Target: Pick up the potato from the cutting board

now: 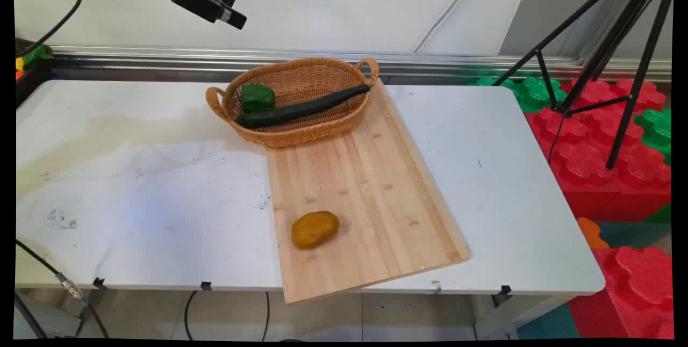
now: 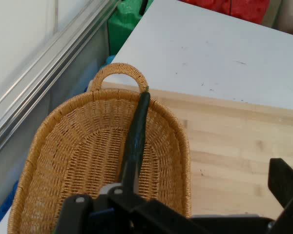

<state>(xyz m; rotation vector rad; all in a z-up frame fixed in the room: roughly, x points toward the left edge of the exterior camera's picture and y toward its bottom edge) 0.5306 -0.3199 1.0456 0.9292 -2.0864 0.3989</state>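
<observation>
The cucumber (image 1: 303, 106) lies slantwise in the wicker basket (image 1: 301, 62). Its one end rests on the rim beside the right-hand handle and its other end lies low in the bowl, close to a green pepper (image 1: 258, 97) at the basket's left. It is long, dark and slender. By its look it is stiff and fairly light, with a smooth skin that could slip or roll between hard pads, so the firmest hold would likely be across its middle, where it lies clear of the wicker wall and balances. A hold near either tip would let it swing. The pepper is blocky and glossy, probably hollow and light, and it sits tight against the basket's side, which leaves little room around it. The basket stands on the far end of a bamboo cutting board (image 1: 365, 191). The board lies askew on the white bench (image 1: 134, 186), with its near corner past the bench's front edge. A yellowish-brown potato (image 1: 315, 229) rests alone on the board's near part, well apart from the basket. It is rounded and looks firm, and it has free space on every side. The gripper (image 1: 234, 14) hangs high above and to the left of the basket, touching nothing. In the hand view it looks down into the basket along the cucumber, and its fingers stand apart with nothing between them. To the right of the bench are a black tripod (image 1: 618, 57) and red and green foam blocks (image 1: 591, 137).
</observation>
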